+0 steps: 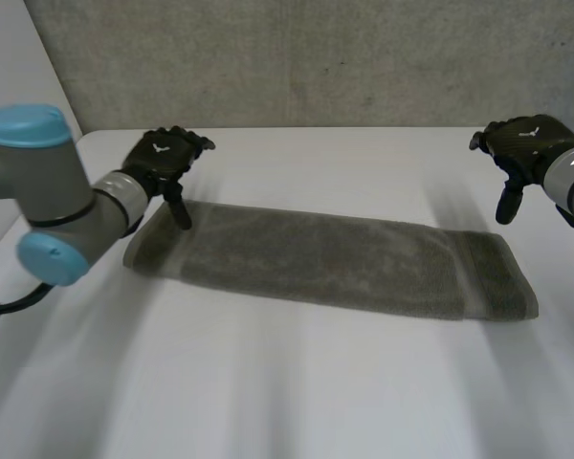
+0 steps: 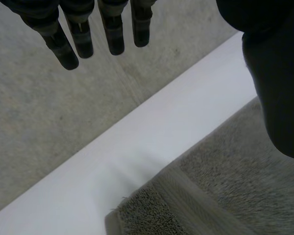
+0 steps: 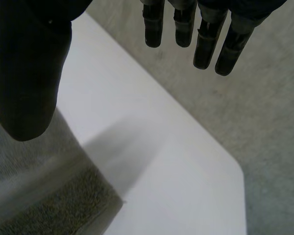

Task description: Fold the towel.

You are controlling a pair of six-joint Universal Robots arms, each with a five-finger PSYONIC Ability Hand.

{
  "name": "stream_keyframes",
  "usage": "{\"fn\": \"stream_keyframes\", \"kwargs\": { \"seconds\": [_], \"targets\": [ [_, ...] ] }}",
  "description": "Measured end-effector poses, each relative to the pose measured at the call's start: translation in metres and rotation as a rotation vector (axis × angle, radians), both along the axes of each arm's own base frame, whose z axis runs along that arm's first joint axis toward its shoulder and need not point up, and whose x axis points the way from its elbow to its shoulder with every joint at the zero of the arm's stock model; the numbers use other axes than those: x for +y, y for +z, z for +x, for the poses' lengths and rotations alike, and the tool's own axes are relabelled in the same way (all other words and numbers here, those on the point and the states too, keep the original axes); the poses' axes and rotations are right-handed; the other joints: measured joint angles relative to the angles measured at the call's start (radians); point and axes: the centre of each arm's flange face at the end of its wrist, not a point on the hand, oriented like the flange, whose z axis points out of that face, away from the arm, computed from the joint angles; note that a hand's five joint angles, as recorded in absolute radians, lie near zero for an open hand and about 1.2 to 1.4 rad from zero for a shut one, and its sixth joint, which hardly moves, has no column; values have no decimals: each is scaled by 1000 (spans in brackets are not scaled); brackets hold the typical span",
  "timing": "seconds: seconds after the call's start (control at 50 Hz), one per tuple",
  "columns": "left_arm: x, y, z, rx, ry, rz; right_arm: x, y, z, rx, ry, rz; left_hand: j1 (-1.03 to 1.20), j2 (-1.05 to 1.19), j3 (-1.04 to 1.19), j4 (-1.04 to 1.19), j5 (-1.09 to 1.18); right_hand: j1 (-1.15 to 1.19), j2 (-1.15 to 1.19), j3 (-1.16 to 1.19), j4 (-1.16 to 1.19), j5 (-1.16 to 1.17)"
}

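**tilt_a:** So what are the fingers up to?

**robo_b:** On the black left hand (image 1: 161, 156) the fingers (image 2: 71, 39) hang straight and a bit spread, thumb well apart, nothing in them. Same deal for the black right hand (image 1: 523, 143): fingers (image 3: 206, 46) straight, totally empty.

**tilt_a:** And the towel?

**robo_b:** The long grey-brown terry towel (image 1: 335, 260) lies flat as a narrow strip across the white table (image 1: 268, 392). Left hand sits over its far left corner, thumb tip right at the cloth, can't tell if it touches. Right hand hovers just off the far right corner. Grey concrete wall (image 1: 316, 57) behind it all.
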Motion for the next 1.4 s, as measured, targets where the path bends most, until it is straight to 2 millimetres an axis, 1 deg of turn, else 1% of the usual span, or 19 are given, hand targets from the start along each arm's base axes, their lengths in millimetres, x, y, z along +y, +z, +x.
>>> {"fn": "stream_keyframes", "kwargs": {
  "seconds": [0.08, 0.16, 0.26, 0.42, 0.54, 0.72, 0.76, 0.84, 0.88, 1.04, 1.1, 1.18, 1.24, 1.26, 1.3, 1.32, 1.34, 1.36, 1.4],
  "targets": [
    [20, 21, 10, 18, 11, -21, 23, 12, 2, -13, 9, -5, 0, 0, 0, 0, 0, 0, 0, 0, 0, 0],
    [42, 35, 24, 50, 32, -52, 49, 6, 2, -10, 13, 26, 0, 0, 0, 0, 0, 0, 0, 0, 0, 0],
    [67, 35, 42, 96, 64, -81, 71, -26, -3, 8, 0, 78, 0, 0, 0, 0, 0, 0, 0, 0, 0, 0],
    [88, 13, 57, 116, 96, -94, 81, -76, -13, 19, -29, 90, 0, 0, 0, 0, 0, 13, 4, 3, 2, 6],
    [91, 3, 62, 115, 112, -93, 75, -96, -21, 21, -48, 85, 0, 0, 0, 0, 0, 47, 28, 25, 19, 54],
    [87, -2, 70, 134, 141, -84, 60, -122, -34, 49, -83, 128, 0, 0, 0, 0, 0, 283, 283, 281, 277, 302],
    [86, -3, 72, 142, 147, -80, 57, -126, -38, 59, -92, 138, 0, 0, 0, 0, 0, 455, 455, 436, 430, 452],
    [86, -4, 73, 154, 150, -74, 51, -128, -47, 71, -117, 145, 0, 0, 0, 0, 0, 969, 973, 954, 955, 970],
    [87, -5, 73, 156, 150, -72, 47, -127, -53, 74, -136, 144, 0, 0, 0, 0, 0, 1075, 1076, 1061, 1067, 1085],
    [88, -6, 73, 157, 148, -70, 23, -112, -94, 103, -275, 86, 0, 0, 0, 0, 0, 1079, 1079, 1075, 1088, 1095],
    [88, -6, 73, 157, 148, -71, 8, -98, -117, 168, -359, 26, 0, 0, 0, 0, 0, 1080, 1079, 1075, 1088, 1095],
    [88, -6, 73, 156, 148, -72, -9, -74, -129, 277, -427, -71, 0, 0, 0, 0, 0, 1082, 1079, 1077, 1088, 1095],
    [88, -6, 73, 156, 149, -73, -17, -52, -109, 323, -410, -159, 0, 0, 0, 0, 0, 1082, 1079, 1081, 1088, 1095],
    [87, -6, 73, 156, 149, -73, -18, -44, -92, 325, -383, -197, 0, 0, 0, 0, 0, 1083, 1079, 1081, 1088, 1095],
    [87, -6, 74, 155, 151, -73, -14, -28, -47, 305, -298, -272, 0, 0, 0, 0, 0, 1083, 1079, 1085, 1088, 1095],
    [87, -6, 74, 155, 152, -73, -12, -25, -37, 297, -277, -286, 0, 0, 0, 0, 0, 1083, 1079, 1087, 1088, 1095],
    [87, -6, 74, 155, 154, -73, -3, -17, -3, 271, -205, -326, 0, 0, 0, 0, 0, 1083, 1079, 1093, 1088, 1095],
    [87, -6, 74, 155, 154, -73, 3, -14, 13, 258, -171, -342, 0, 0, 0, 0, 0, 1083, 1079, 1094, 1088, 1095],
    [86, -6, 75, 155, 156, -73, 23, -10, 58, 219, -64, -377, 0, 0, 0, 0, 0, 1083, 1079, 1095, 1088, 1095]
  ]
}}
